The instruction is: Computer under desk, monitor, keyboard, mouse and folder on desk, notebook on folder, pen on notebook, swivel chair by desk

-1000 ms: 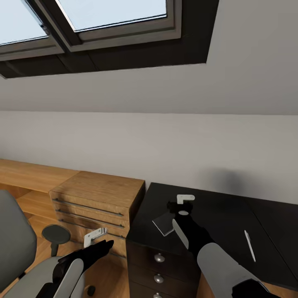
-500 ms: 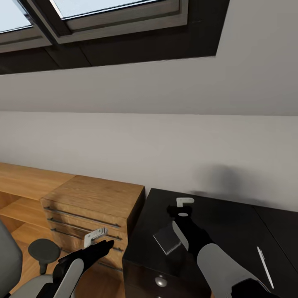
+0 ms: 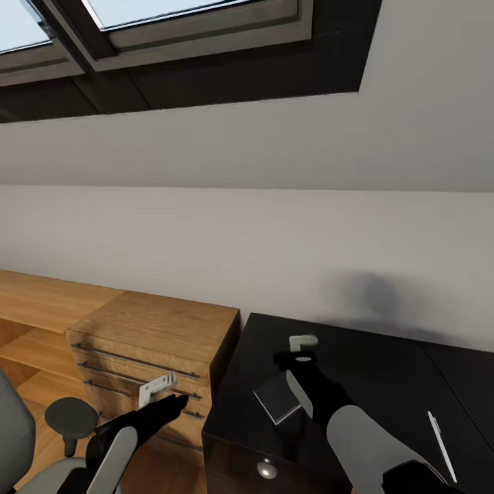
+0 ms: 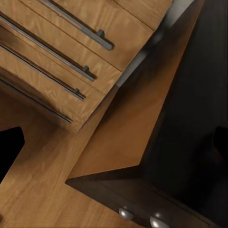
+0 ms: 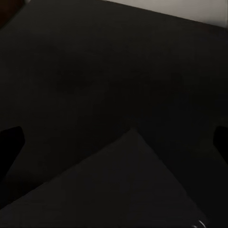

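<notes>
A: Notebook (image 3: 278,398)?
B: Thin, dark grey, lying flat on black bench (image 3: 384,370), under right tool (image 3: 293,351), jaws apart. Left tool (image 3: 165,401): cannot tell. White pen (image 3: 440,436) further right.

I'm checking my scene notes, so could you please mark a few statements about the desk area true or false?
1. The notebook lies on the desk. True.
2. The pen rests on the notebook. False: it lies apart on the desk, nearer the right arm's side.
3. The wooden chest stands beside the desk. True.
4. The folder is on the desk. False: only the notebook and pen show there.
5. The right claw is over the desk. True.
</notes>
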Motion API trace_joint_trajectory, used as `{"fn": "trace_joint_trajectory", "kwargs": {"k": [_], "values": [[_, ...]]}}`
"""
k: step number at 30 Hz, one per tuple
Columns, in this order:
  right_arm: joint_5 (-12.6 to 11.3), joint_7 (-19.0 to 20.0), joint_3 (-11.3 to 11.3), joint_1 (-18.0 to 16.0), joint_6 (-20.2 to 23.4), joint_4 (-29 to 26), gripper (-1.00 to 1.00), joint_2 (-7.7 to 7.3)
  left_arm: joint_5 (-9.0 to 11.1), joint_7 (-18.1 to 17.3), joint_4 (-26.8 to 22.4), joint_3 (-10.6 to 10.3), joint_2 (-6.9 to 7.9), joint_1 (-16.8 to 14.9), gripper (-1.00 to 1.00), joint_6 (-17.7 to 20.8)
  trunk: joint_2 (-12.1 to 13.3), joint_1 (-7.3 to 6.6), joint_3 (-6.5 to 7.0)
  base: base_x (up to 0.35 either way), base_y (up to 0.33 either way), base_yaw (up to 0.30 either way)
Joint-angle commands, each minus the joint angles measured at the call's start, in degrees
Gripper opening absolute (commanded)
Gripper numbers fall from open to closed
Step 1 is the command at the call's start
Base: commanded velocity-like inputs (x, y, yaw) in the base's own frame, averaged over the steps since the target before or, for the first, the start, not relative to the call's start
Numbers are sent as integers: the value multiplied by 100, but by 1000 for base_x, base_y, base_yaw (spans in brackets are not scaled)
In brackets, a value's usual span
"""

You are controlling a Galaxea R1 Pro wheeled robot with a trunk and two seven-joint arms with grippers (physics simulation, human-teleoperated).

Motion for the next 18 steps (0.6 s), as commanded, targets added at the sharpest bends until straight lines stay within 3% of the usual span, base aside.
{"fn": "trace_joint_trajectory", "kwargs": {"k": [1,7,18], "values": [[-59,-42,48,-5,34,11,100,-6,63,60,-50,-10,5,-5,100,6,-5,0,-7,0,0,0],[-73,-8,39,-8,27,108,100,-14,91,61,-484,-2,10,-5,100,21,-5,0,-7,0,0,0],[-57,-5,48,-8,-23,66,100,-19,77,73,-566,6,19,-5,100,23,-446,242,-205,0,0,0]]}}
